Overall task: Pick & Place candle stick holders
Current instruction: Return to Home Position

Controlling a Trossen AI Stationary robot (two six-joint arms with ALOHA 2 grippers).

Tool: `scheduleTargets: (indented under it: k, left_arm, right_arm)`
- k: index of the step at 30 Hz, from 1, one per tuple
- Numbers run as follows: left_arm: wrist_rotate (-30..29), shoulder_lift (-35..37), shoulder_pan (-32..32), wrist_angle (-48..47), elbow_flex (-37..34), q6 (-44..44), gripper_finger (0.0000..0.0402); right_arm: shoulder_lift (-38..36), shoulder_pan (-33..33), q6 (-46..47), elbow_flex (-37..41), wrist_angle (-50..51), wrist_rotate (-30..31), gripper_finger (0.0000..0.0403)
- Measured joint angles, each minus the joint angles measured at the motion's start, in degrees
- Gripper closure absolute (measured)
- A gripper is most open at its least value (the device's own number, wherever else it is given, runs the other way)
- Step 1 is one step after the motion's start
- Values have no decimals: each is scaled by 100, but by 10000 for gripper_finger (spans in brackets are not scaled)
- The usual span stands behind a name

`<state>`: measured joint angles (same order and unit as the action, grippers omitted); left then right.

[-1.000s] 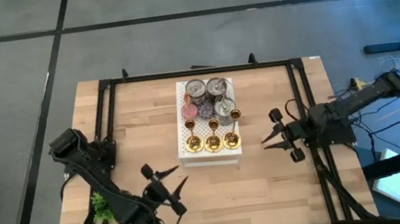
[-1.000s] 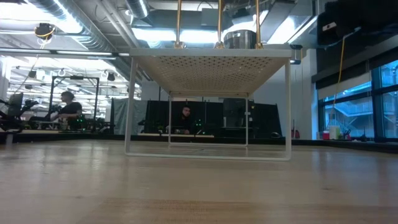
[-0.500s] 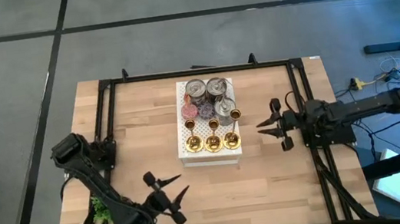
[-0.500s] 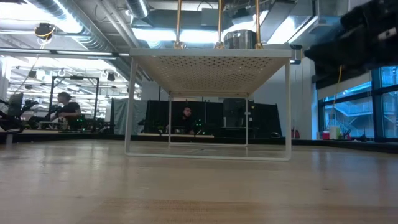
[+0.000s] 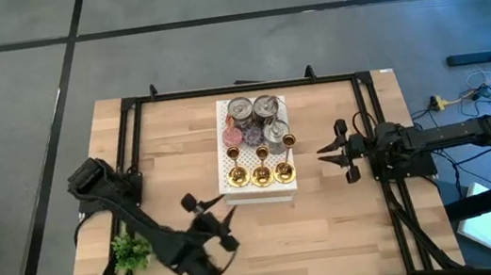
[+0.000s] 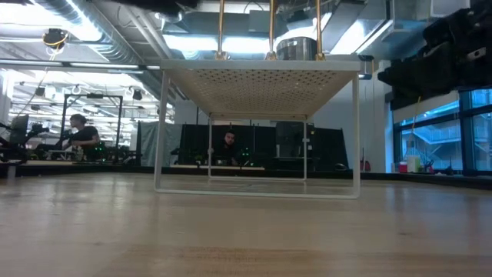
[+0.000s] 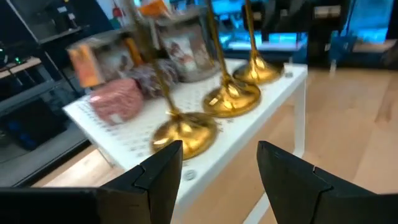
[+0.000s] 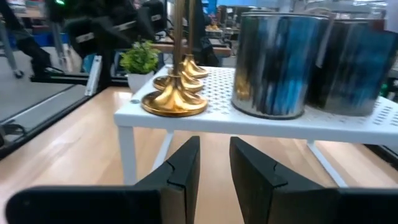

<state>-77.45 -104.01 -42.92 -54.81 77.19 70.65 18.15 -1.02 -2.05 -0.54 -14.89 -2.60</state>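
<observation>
Where the table (image 5: 334, 230) reaches the lower left of the high view, a small plant (image 5: 130, 252) stands by the left arm. Just right of it the left hand (image 5: 208, 211) hangs over the wood, fingers spread wide and empty, below and left of the shelf's near corner. The nearest holders are close ahead of it but untouched.

At mid-frame the white perforated shelf (image 5: 259, 193) carries everything. Three silver tins (image 5: 240, 110) stand at its upper end, with pink and purple discs (image 5: 231, 136) beside them. The gold holders (image 5: 262, 173) stand upright, three in a row along the lower edge.

Right of the shelf, the right hand (image 5: 326, 155) points at it, clear of the holders, fingers parted by a narrow gap, empty.
</observation>
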Motion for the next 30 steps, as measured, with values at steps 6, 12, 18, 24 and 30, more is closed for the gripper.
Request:
scheduleTargets:
  k: [6,12,18,24,30]
  left_arm:
    - [855,-202,353,2827,-4,-2994,199]
    - [3161,-218,387,5700,-13,-6236,199]
    - [4395,333,578,7513,-1133,-6884,198]
    - [5498,1170,905,10034,-3358,-6675,198]
    - [6546,2165,1114,11484,-5125,-6677,198]
  right_arm:
    - [0,0,-27,-2,73,94,313]
    - [0,0,-33,-2,89,95,313]
    - [2,0,-6,-2,98,95,313]
    - [2,0,13,-7,135,95,313]
    - [2,41,41,-9,147,110,313]
